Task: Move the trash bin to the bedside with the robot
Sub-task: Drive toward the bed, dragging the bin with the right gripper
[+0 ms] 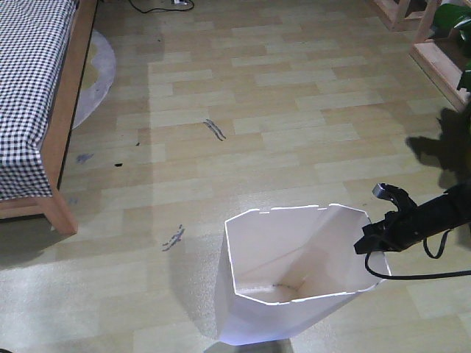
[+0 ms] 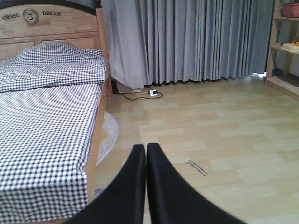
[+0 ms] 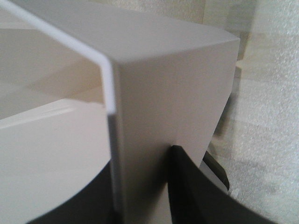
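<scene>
Clamped on the right-hand rim of the white plastic trash bin (image 1: 268, 254), the right gripper (image 1: 372, 241) has its black fingers (image 3: 188, 186) closed onto the thin wall. One finger sits outside and the other is a dark shape inside, as the right wrist view shows from very close. Its slim black arm (image 1: 441, 209) reaches in from the right edge of the front view, with a small silver tip (image 1: 381, 190) standing up behind the grip and a black cable (image 1: 412, 277) looping beneath. The bin hangs from the grip just above the pale wood-plank floor (image 1: 294, 103) at the bottom of that view, its notched, many-sided rim wide and its walls tapering down to a cream-looking inside. The left gripper (image 2: 146, 156) shows in its own wrist view with two black fingers pressed together along their length, holding nothing. Further across the floor lie a few dark scuff marks (image 1: 215, 130). Beyond them, well apart from the bin at the left edge, stands the light wooden bed frame (image 1: 68, 103) with black-and-white checked bedding (image 1: 26, 88) hanging over its side. A round pale rug (image 1: 101, 72) pokes out from under the frame. Farthest back, in the left wrist view, grey curtains (image 2: 196, 42) hang to the floor, a white power strip (image 2: 152, 93) lies at their foot, and a wooden shelf (image 2: 273, 42) stands at the right edge.
</scene>
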{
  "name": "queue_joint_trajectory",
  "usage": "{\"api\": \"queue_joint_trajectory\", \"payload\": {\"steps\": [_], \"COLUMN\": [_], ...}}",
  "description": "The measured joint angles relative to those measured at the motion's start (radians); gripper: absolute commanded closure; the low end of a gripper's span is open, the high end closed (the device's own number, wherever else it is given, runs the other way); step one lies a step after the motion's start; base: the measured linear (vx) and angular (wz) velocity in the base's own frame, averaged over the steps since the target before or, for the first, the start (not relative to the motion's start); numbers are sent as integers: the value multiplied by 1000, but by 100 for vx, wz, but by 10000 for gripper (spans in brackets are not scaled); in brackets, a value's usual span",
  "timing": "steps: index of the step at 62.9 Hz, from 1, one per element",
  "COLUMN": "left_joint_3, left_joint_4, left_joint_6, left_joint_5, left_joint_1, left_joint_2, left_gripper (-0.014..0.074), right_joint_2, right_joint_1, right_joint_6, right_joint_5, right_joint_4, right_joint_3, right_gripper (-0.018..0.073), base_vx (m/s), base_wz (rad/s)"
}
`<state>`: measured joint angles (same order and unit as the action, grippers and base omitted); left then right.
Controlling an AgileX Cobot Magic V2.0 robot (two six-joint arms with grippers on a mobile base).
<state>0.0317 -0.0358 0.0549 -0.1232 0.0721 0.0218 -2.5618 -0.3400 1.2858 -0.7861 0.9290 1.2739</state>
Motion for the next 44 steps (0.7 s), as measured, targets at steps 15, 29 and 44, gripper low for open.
{"api": "queue_joint_trajectory", "payload": {"steps": [15,29,44], "left_joint_3": [0,0,0], "left_joint_4": [0,0,0], "left_joint_6": [0,0,0], "left_joint_5": [0,0,0], "left_joint_1": [0,0,0], "left_joint_2": [0,0,0], "left_gripper": [603,603,603], "right_joint_2": [0,0,0], "right_joint_1": [0,0,0], "right_joint_6": [0,0,0], "right_joint_5": [4,15,23], "right_joint_4": [-3,-3,-3], "right_joint_3": [-2,-2,-4], "right_gripper": [563,563,563], "base_vx": [28,31,32], "base_wz": [-5,1,11]}}
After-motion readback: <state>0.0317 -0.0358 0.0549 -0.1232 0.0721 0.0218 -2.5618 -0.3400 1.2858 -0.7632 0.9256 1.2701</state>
